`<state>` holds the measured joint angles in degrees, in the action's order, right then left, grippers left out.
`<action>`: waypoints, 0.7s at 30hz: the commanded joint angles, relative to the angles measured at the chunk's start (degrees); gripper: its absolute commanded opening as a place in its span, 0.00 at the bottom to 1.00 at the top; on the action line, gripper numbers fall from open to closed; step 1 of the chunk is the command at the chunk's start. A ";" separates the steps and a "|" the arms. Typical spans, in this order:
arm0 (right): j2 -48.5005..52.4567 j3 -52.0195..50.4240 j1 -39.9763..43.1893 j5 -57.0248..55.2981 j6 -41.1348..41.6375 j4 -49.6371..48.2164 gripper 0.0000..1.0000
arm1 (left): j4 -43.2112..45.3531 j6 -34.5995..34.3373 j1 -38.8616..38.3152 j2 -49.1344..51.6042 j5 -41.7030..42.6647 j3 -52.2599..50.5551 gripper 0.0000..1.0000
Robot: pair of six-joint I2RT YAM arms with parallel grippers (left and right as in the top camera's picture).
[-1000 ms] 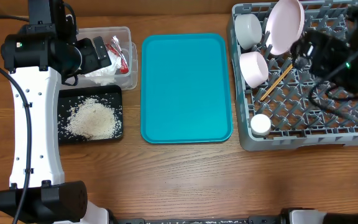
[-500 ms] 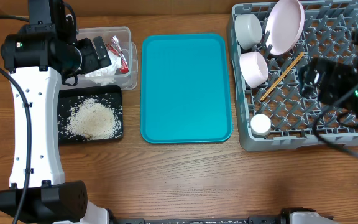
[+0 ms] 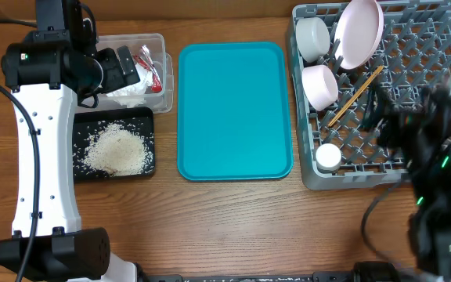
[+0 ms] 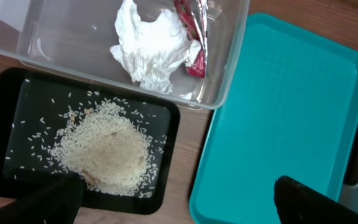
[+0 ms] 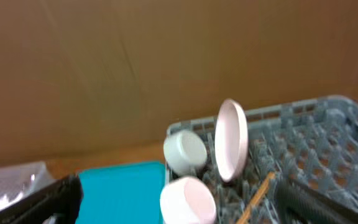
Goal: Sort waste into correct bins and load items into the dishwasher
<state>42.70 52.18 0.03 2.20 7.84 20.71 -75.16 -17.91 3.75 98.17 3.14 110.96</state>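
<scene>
The grey dish rack (image 3: 382,171) holds the white plate (image 3: 358,31) on edge, two white bowls (image 3: 313,35) (image 3: 320,86), the small cup (image 3: 328,157) and the wooden chopsticks (image 3: 355,95). My right gripper (image 3: 386,117) is a blur above the rack, open and empty (image 5: 179,208); its wrist view shows the plate (image 5: 232,140) and a bowl (image 5: 184,151). My left gripper (image 3: 124,69) hangs open and empty (image 4: 176,205) over the clear tub (image 4: 229,62), which holds the tissue (image 4: 151,53) and the wrapper (image 4: 191,31). Rice (image 4: 101,149) lies in the black tray (image 4: 11,99).
The teal tray (image 3: 235,110) lies between the bins and the rack with nothing on it. The left arm's white body (image 3: 45,172) stands along the table's left side. Bare wood runs along the front edge.
My right arm has swung from above the rack's back right toward its front right corner, blurred by the motion. The left arm and all objects are unchanged.
</scene>
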 commanded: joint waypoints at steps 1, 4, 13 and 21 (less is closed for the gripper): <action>-8.96 -12.76 0.35 0.24 -0.22 -7.61 1.00 | 0.11 -0.55 -0.39 -0.04 -0.15 0.33 1.00; -15.93 -23.06 0.24 0.48 -0.17 -12.94 1.00 | 0.09 -0.55 -0.39 -0.04 -0.15 0.33 1.00; -31.74 -44.76 -1.86 0.44 -0.20 -20.11 1.00 | 0.11 -0.55 -0.39 -0.04 -0.15 0.33 1.00; -40.50 -51.71 -3.72 -1.05 -0.44 -23.91 1.00 | 0.11 -0.55 -0.39 -0.04 -0.15 0.33 1.00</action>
<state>5.08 1.06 -2.68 2.42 7.81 -3.14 -75.22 -17.91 3.75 98.17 3.16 110.96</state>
